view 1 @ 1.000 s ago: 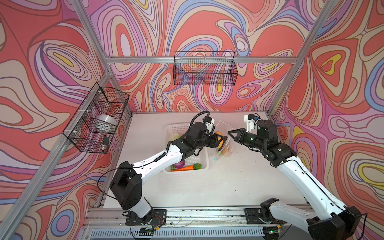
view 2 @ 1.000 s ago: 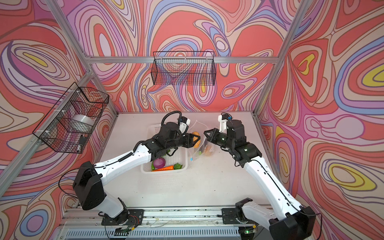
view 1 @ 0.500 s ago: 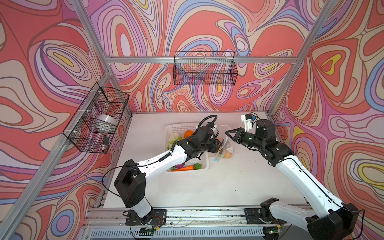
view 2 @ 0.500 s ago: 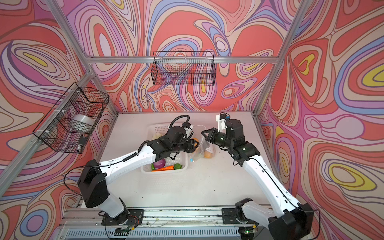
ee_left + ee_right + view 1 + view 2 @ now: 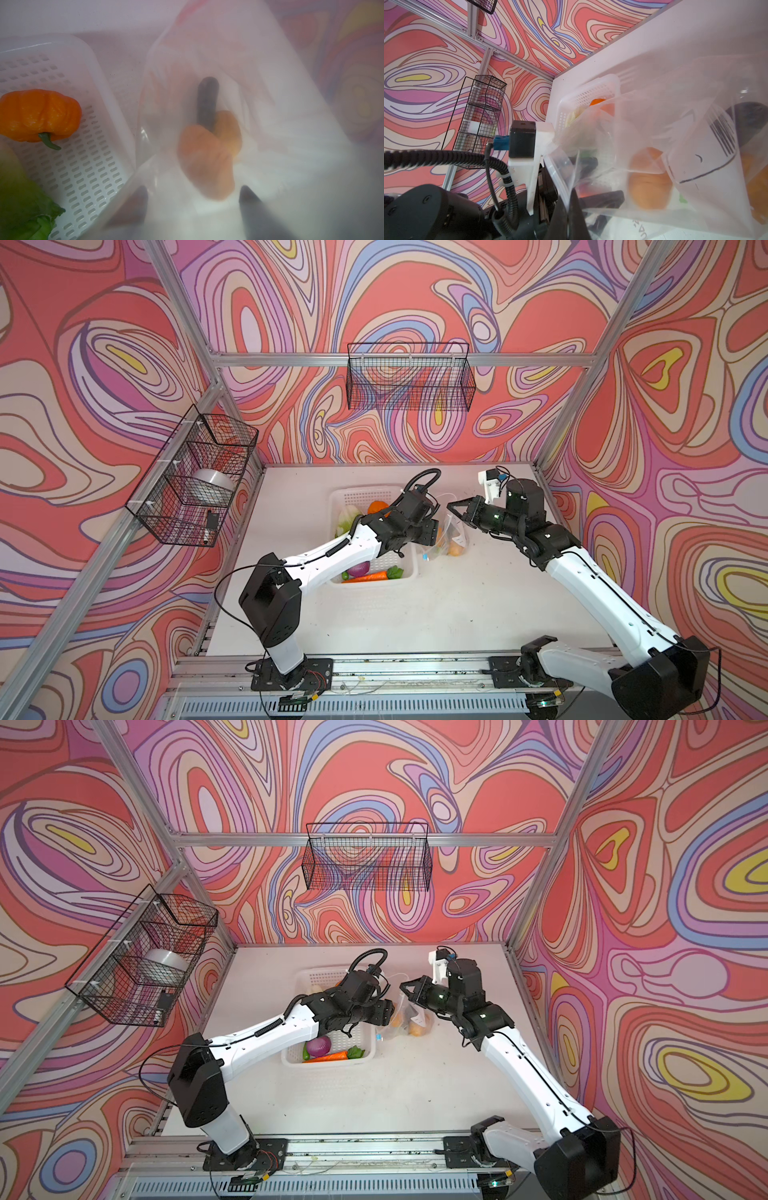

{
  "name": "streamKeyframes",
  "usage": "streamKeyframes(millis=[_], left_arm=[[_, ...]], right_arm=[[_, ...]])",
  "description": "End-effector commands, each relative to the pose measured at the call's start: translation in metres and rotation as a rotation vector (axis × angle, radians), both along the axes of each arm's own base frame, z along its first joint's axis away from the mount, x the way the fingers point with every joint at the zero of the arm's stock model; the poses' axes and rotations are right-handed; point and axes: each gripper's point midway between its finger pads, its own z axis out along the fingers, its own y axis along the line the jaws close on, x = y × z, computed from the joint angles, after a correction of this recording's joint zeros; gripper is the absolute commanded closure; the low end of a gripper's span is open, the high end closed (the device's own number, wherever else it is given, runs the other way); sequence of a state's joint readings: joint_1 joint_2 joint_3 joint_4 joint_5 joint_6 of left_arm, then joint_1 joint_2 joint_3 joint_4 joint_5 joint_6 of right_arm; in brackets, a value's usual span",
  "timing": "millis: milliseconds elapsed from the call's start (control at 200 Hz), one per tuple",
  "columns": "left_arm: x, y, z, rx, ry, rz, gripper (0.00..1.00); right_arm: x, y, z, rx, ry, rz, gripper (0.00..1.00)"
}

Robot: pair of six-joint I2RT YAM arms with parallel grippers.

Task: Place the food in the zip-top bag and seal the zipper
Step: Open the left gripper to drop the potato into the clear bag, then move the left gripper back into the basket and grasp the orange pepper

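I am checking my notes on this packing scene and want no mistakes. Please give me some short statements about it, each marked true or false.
1. The right pincer is shut on the edge of the zip-top bag. True.
2. The orange pumpkin is in the bag. False: it lies in the white basket.
3. A dark cucumber is inside the bag. True.
4. The carrot lies on the bare table. False: it lies in the basket, beside the purple onion.
5. The jaws of the left pincer stand apart. True.
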State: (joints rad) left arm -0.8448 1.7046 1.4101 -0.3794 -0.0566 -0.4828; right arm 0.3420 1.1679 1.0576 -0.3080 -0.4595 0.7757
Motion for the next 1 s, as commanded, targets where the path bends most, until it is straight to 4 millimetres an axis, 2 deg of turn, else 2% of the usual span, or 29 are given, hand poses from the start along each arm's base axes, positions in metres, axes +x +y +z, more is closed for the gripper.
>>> streamKeyframes(millis=[0,366,601,791,996], left_arm=[[-0.005,-0.001,0.019,-0.041,-0.011,-0.003,0.24],[-0.021,0.001,0.089,-0.198,-0.084,-0.043,0.19],[-0.022,0.015,0.121,-0.217,-0.170,-0.033,0.14],[-0.003,0.050,0.119,-0.147,-0.228,0.064,0.09],[0.033,0.102,0.086,-0.077,-0.186,0.194,0.10]], right_arm=[[0.000,0.002,-0.002,0.005,-0.004,0.007,1.00],[0.001,0.000,-0.007,-0.006,0.005,-0.007,1.00],[0.002,-0.001,-0.005,-0.012,-0.001,-0.018,1.00],[0.002,-0.002,-0.003,-0.015,-0.002,-0.017,1.00],[0.002,-0.004,-0.002,-0.020,-0.008,-0.026,1.00]])
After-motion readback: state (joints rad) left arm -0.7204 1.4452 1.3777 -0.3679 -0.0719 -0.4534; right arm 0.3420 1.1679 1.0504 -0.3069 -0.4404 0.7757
